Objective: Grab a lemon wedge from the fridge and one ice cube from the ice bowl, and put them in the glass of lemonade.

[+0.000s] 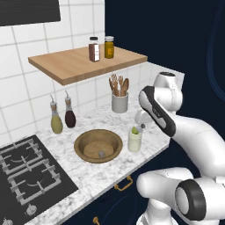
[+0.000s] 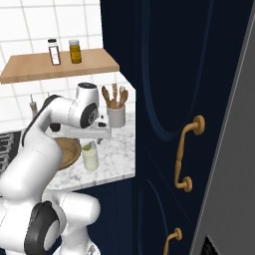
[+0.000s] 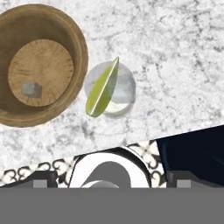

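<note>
The lemon wedge (image 3: 103, 87), yellow-green, lies across the mouth of the glass of lemonade (image 3: 124, 89). In the left base view the wedge (image 1: 135, 130) pokes above the glass (image 1: 134, 142), with my gripper (image 1: 141, 126) just above it, open and holding nothing. The brown ice bowl (image 3: 81, 48) stands right beside the glass and holds one small grey ice cube (image 3: 31, 89) near its middle. The right base view has the glass (image 2: 90, 159) and wedge (image 2: 88, 146) under my gripper (image 2: 94, 138). The dark-grey fridge (image 2: 238, 124) edges that view on the right.
A crock of wooden utensils (image 1: 119, 102) stands behind the glass, two oil bottles (image 1: 63, 116) by the wall, a stove (image 1: 26, 173) to the left. A wooden shelf (image 1: 83, 63) with two jars hangs above. A tall navy cabinet with brass handles (image 2: 187, 154) rises right of the counter edge.
</note>
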